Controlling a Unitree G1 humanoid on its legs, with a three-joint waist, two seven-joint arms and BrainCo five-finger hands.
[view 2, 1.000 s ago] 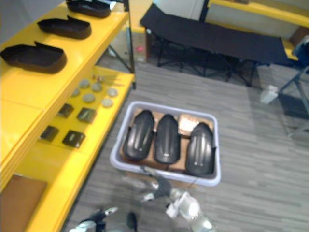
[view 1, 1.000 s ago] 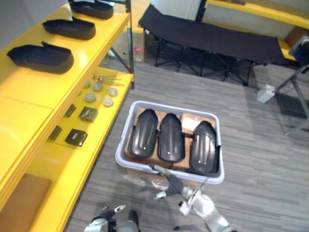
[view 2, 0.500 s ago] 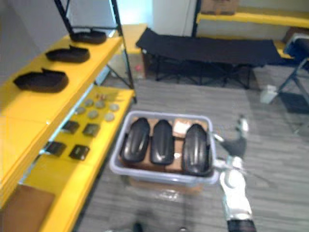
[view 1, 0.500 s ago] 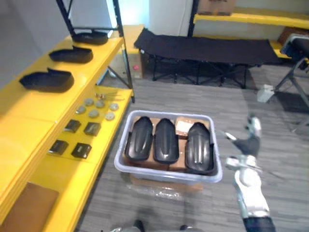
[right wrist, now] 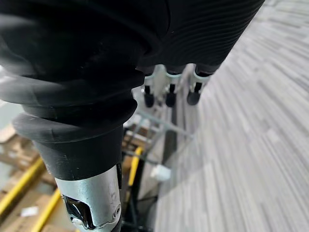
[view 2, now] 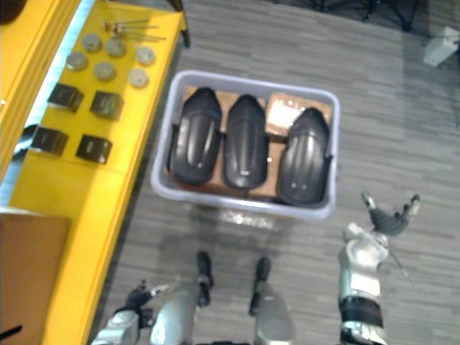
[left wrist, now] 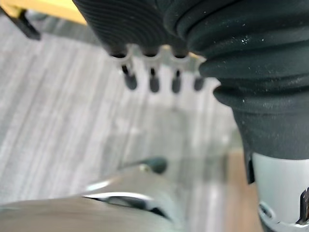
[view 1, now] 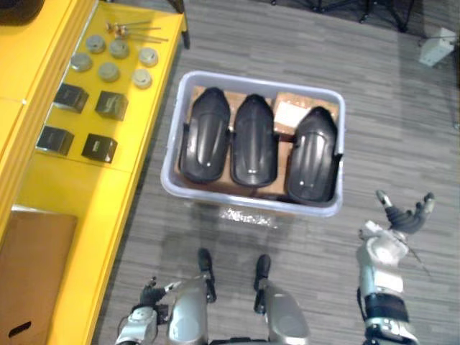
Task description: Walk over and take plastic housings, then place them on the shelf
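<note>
In the left eye view, three black plastic housings [view 1: 254,141] are seen lying side by side, domed backs up, in a pale grey bin [view 1: 251,205] on the floor, bedded on cardboard boxes [view 1: 291,113]. The bin stands just beside the yellow shelf [view 1: 86,187]. The housings are judged to be thin moulded shells: light, stiff enough to keep their form, and smooth and glossy, so a slip is to be expected if they are pinched on the crown. A firmer hold is likely to be had across the narrow width, with the thumb on one long edge and the fingers on the other, or under the rim at one end. The rightmost housing [view 1: 314,154] is judged the easiest to reach, being nearest the right hand [view 1: 402,215]. That hand is held well apart from the bin, with fingers spread and nothing in it. The left hand [view 1: 147,296] is seen low by the shelf's edge, its fingers loose and empty in the left wrist view. On the lower shelf, six round discs [view 1: 108,71], four dark square blocks [view 1: 99,147] and one brown cardboard box are counted.
</note>
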